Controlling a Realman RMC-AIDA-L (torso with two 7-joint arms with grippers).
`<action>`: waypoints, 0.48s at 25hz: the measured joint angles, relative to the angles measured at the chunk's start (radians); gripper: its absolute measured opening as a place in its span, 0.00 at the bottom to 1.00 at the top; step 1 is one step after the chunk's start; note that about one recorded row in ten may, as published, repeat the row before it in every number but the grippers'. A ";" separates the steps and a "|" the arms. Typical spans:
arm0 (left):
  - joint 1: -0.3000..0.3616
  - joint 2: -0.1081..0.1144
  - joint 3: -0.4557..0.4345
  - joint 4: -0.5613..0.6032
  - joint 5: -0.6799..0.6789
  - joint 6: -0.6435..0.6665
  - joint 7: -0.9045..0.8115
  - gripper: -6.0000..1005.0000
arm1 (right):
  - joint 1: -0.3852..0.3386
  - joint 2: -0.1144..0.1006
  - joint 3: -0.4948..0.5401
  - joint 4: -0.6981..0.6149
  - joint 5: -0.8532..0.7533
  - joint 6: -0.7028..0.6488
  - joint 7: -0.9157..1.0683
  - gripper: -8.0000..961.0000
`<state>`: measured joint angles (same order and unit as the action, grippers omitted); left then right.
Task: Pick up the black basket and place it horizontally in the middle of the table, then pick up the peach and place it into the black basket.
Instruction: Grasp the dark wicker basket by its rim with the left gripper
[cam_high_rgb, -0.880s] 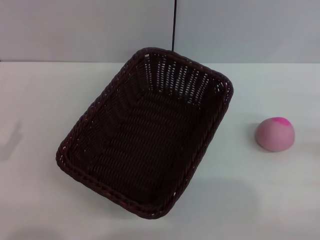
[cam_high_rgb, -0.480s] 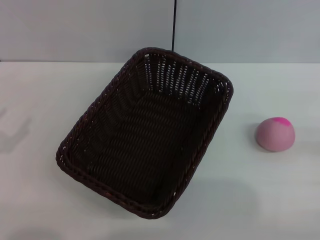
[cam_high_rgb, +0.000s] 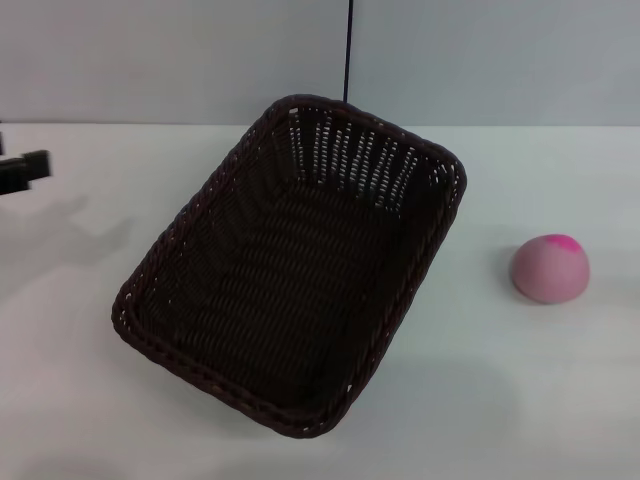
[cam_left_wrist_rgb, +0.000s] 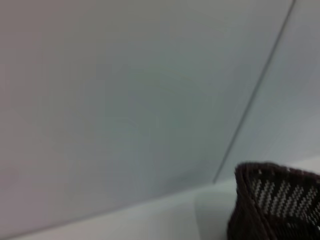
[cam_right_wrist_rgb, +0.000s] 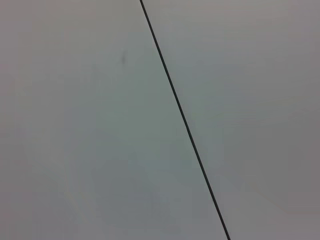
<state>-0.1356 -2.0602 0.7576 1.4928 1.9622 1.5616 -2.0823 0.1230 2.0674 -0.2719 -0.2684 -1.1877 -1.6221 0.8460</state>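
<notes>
The black basket (cam_high_rgb: 290, 270) lies on the white table (cam_high_rgb: 520, 400), set at a slant, its long side running from front left to back right. It is empty. One corner of it shows in the left wrist view (cam_left_wrist_rgb: 275, 200). The peach (cam_high_rgb: 550, 267), pale pink with a magenta patch, sits on the table to the basket's right, apart from it. My left gripper (cam_high_rgb: 20, 172) is just entering at the far left edge, above the table and well clear of the basket. My right gripper is out of view.
A grey wall (cam_high_rgb: 150, 60) with a thin dark vertical seam (cam_high_rgb: 348, 50) stands behind the table. The right wrist view shows only this wall and the seam (cam_right_wrist_rgb: 185, 120).
My left gripper has come into the head view at the far left edge, and its shadow has grown on the table. The basket and peach have not moved.
</notes>
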 joint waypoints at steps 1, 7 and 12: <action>-0.013 0.001 0.018 0.020 0.025 0.004 -0.044 0.73 | 0.000 0.000 0.004 0.000 0.002 -0.004 0.002 0.69; -0.163 -0.004 0.196 0.135 0.307 0.057 -0.321 0.72 | -0.002 0.001 0.022 -0.006 0.003 -0.020 0.024 0.69; -0.230 -0.006 0.318 0.141 0.424 0.073 -0.424 0.71 | -0.007 0.004 0.038 -0.009 0.003 -0.019 0.028 0.69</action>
<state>-0.3653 -2.0657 1.0760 1.6342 2.3863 1.6345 -2.5066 0.1156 2.0712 -0.2340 -0.2775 -1.1845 -1.6412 0.8740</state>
